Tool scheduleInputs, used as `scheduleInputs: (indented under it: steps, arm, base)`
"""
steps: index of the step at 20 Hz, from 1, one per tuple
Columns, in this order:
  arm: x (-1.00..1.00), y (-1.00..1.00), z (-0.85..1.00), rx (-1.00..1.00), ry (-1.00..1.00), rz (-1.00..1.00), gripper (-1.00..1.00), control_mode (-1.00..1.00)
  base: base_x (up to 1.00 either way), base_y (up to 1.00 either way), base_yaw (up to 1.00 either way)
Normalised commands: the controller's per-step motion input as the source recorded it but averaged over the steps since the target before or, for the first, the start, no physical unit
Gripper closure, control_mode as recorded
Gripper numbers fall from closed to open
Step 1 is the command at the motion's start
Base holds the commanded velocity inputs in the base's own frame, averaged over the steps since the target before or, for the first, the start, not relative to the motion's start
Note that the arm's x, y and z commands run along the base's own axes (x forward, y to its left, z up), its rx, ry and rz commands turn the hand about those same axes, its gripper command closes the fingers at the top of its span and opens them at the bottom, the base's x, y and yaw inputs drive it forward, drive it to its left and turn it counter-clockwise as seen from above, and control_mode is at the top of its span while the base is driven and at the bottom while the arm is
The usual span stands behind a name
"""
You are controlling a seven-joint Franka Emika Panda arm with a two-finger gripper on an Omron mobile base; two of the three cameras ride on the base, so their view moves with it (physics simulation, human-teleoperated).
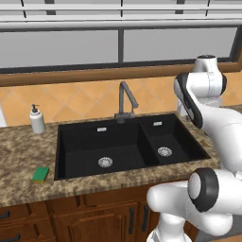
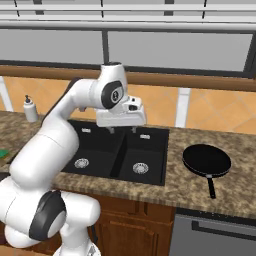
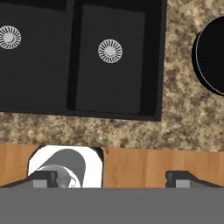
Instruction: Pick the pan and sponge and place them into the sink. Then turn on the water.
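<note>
The black double-basin sink [image 1: 80, 156] is set in the speckled counter, and both basins hold nothing. My gripper [image 2: 122, 130] hangs open and empty above the sink [image 2: 150, 142], near the divider between the basins. Looking down from the hand, the gripper [image 3: 113, 179] sees the small basin of the sink [image 3: 109, 87] and the counter's front edge. The round black pan [image 2: 206, 161] lies on the counter right of the sink, handle toward the front; its rim is the pan [image 3: 212, 54] at the hand view's right edge. The green sponge [image 1: 41, 174] lies on the counter left of the sink. No water is in view at the faucet [image 1: 125, 101].
A white soap dispenser [image 1: 37, 119] stands at the back left of the counter, also the soap dispenser [image 2: 30, 109] in the right base view. The faucet rises behind the sink's middle. Wooden cabinet fronts run below the counter edge, and a tiled wall and window stand behind.
</note>
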Motion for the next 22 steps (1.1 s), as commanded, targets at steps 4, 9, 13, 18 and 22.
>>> scheduleInputs:
  steps: [4,9,13,18,22]
  arm:
    - [0.04,-1.00,-0.28,-0.02,0.18,-0.12,-1.00,-1.00]
    - [0.00,-1.00,-0.38,0.00,0.16,-0.12,-1.00,-1.00]
    - [-0.32,-1.00,-0.46,0.00,0.01,-0.01,-1.00,-1.00]
    - [-0.28,-0.92,-0.31,0.04,0.00,0.00,-1.00,-1.00]
    - [0.00,-0.78,-0.34,0.04,0.00,0.00,-1.00,-1.00]
  base:
    - [0.00,0.00,0.00]
    - [0.00,0.00,0.00]
    - [0.00,0.00,0.00]
    - [0.00,0.00,0.00]
    - [0.00,0.00,0.00]
